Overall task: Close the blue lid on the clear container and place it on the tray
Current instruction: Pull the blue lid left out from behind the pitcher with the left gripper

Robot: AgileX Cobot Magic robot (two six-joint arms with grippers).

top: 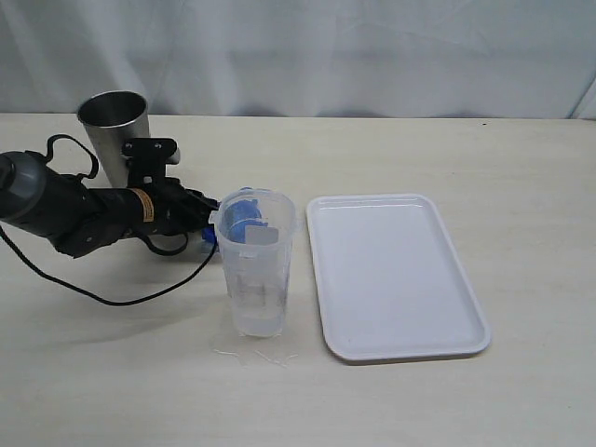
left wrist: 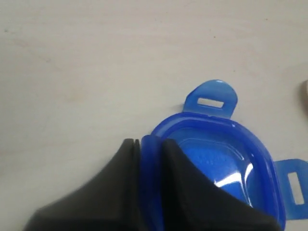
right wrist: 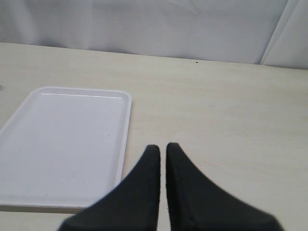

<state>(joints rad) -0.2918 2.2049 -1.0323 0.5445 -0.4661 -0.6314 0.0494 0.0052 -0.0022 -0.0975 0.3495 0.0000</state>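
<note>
The clear container (top: 256,270) stands upright and uncovered on the table, just left of the white tray (top: 396,275). Behind it, partly seen through its wall, is the blue lid (top: 244,222). My left gripper (top: 200,222) reaches in low from the left. In the left wrist view the left gripper (left wrist: 150,142) is shut on the blue lid's (left wrist: 216,149) rim, one finger inside and one outside. Two snap flaps stick out. My right gripper (right wrist: 162,147) is shut on nothing, beside the tray's (right wrist: 62,139) edge; it is outside the exterior view.
A steel cup (top: 114,130) stands at the back left, behind the left arm. A black cable (top: 112,298) loops on the table under that arm. A white curtain hangs behind the table's far edge.
</note>
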